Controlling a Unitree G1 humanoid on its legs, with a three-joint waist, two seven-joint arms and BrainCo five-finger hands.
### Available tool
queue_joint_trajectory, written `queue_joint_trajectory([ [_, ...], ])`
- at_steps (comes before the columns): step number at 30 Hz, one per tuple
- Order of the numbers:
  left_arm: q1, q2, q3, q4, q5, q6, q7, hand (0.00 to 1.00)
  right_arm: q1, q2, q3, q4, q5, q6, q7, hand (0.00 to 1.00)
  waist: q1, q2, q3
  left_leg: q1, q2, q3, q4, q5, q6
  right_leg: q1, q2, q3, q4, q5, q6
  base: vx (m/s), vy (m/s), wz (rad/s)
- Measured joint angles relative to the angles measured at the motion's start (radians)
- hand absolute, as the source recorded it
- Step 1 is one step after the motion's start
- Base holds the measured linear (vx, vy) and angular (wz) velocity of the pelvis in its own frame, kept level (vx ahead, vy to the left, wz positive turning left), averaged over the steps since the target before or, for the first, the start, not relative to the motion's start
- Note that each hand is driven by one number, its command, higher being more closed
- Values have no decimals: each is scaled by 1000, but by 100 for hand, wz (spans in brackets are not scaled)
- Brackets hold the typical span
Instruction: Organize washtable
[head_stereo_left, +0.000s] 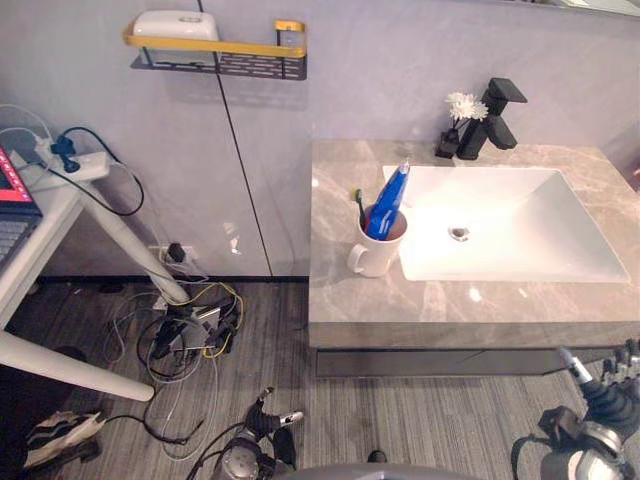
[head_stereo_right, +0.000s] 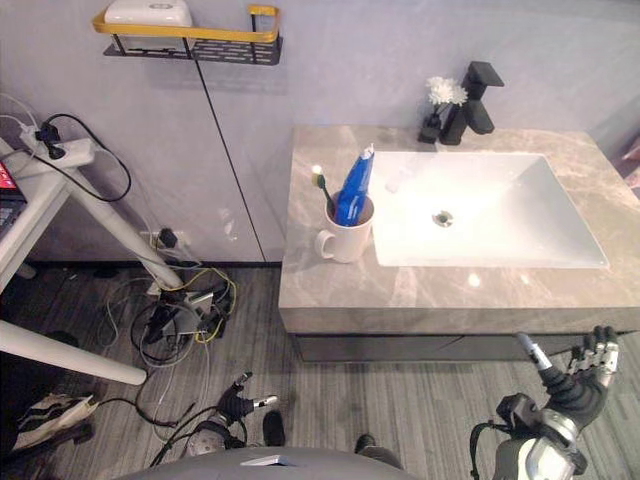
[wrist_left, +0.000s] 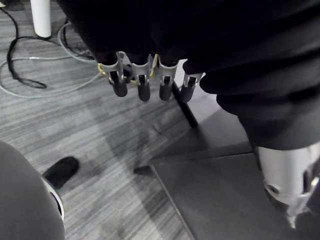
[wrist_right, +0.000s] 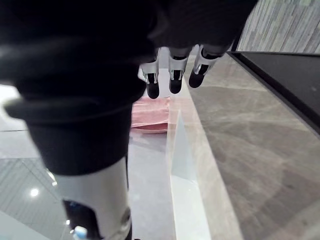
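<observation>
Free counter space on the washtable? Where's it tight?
Free: front strip of the counter between basin and front edge, and the left strip behind the mug up to the wall. Tight: back edge around faucet and flower vase; the mug stands close against the basin's left rim.

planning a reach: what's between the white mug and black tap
A corner of the white rectangular sink basin and bare grey marble counter; clear in the left eye view.
</observation>
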Motion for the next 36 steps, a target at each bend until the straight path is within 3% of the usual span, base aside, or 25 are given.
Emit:
queue_joint_trajectory([
  [2,-3,2,-20,0,3,0,6,0,11,7,34,10,-1,9,13,0,1,3,4,7,1,8,0,-7,-1,0,-1,9,10,-6,0,31,-12,-13],
  [8,-43,23,-109,34,5,0,22,0,26,2,169,152,-146,35,37,0,12,7,26,28,4,21,0,-15,-11,1,-2,23,40,-31,-3,24,-21,-6],
  [13,-75,30,-141,78,4,-1,58,0,20,-2,256,358,-215,54,53,0,16,20,34,37,8,29,0,-18,-14,3,1,34,48,-46,-7,48,-40,-5],
  [22,-110,37,-180,150,4,4,91,0,-32,-30,222,778,-348,87,39,0,13,29,31,77,10,35,-4,-25,-25,40,3,38,48,-56,-8,6,-9,-2],
  [29,-126,41,-208,189,-3,4,99,0,-165,-74,62,1162,-298,98,-20,0,11,34,17,109,8,15,-10,-25,-24,84,3,11,27,-56,-7,-25,3,7],
  [36,-145,35,-196,239,-70,5,80,0,-190,-107,62,1260,-264,102,-28,0,12,43,18,137,3,-20,-10,-25,-24,140,4,-18,8,-55,-5,2,-12,12],
])
